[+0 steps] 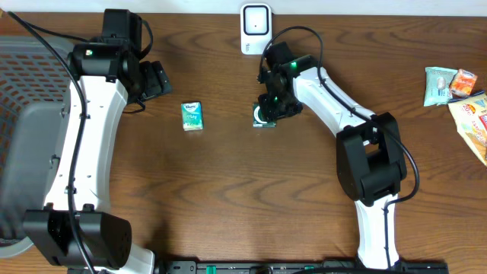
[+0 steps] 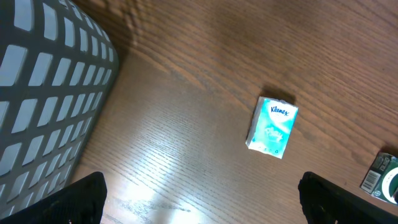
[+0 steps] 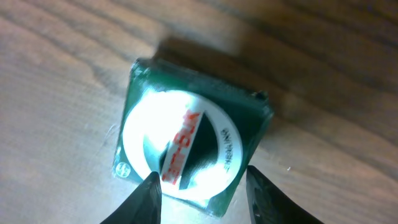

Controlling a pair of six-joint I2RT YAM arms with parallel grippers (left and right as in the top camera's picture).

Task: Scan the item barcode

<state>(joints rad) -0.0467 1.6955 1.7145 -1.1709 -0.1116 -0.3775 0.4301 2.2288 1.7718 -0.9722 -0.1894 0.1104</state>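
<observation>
Far left, the grey basket (image 1: pixel 23 68) sits at the table's edge, and the left gripper (image 1: pixel 158 79) hangs beside it with its jaws spread wide, holding nothing. Just along from it a small tissue pack (image 1: pixel 192 116) lies flat on the wood, untouched.

Now to the middle, where the action is. The green box (image 3: pixel 186 143) lies on the table (image 1: pixel 228 198), round white label up, and the right gripper (image 3: pixel 202 199) is down over it. Its jaws are partly closed, one on each side of the box's near end. They're still closing, not pinching it yet.

Here's the worry: the jaws look to be closing near one end, not across the middle. Lift like that and the box could swivel or drop out. No barcode shows on the top face either, so the wrong side may get presented. The white scanner (image 1: pixel 256 29) stands close behind the arm, and a hasty swing could knock it.

Far right, some snack packets (image 1: pixel 456 84) wait, well clear.
</observation>
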